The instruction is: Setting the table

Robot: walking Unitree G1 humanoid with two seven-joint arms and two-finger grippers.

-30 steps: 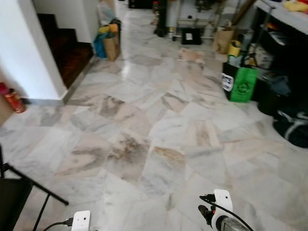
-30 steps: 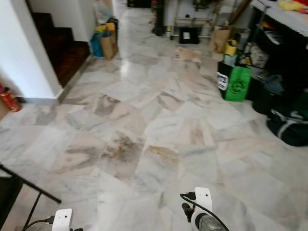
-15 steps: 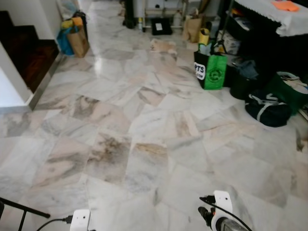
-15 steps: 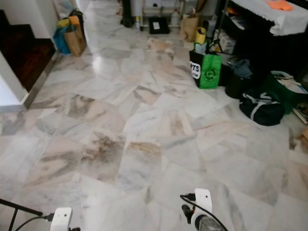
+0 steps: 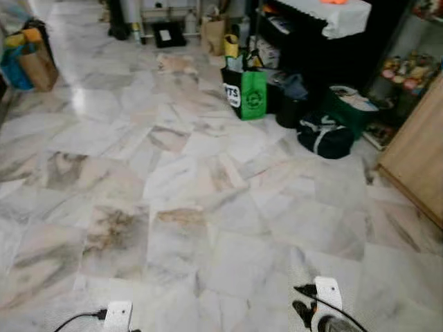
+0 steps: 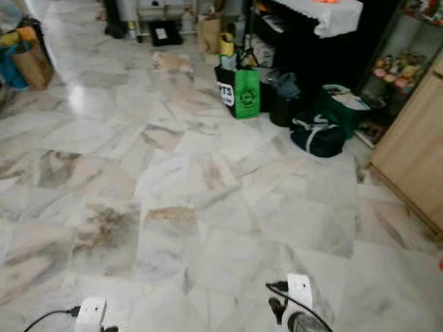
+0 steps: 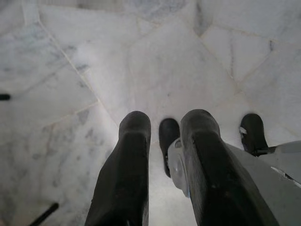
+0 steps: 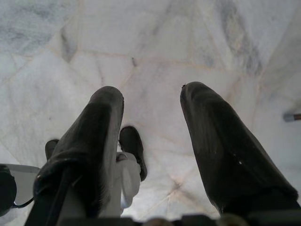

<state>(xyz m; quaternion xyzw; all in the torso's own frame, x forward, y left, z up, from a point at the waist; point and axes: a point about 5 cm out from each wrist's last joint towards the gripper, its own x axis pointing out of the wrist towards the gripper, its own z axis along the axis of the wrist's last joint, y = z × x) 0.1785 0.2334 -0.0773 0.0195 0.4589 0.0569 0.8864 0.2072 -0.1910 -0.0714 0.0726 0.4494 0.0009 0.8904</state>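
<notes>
Grippers left (image 7: 162,136) and right (image 8: 150,110) hang over marble floor (image 5: 208,207), jaws parted, empty.

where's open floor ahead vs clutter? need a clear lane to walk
Open: the marble floor from the robot's feet up the middle and left, as far as the brown paper bag at far left. Crowded: far right, where the green bag, black duffel and dark green bin sit before the black table. The wooden cabinet narrows the right edge.

I see the white-clothed table (image 5: 331,15) cut by the top edge; the shelf items (image 5: 401,69) beside it are too blurred to identify.
</notes>
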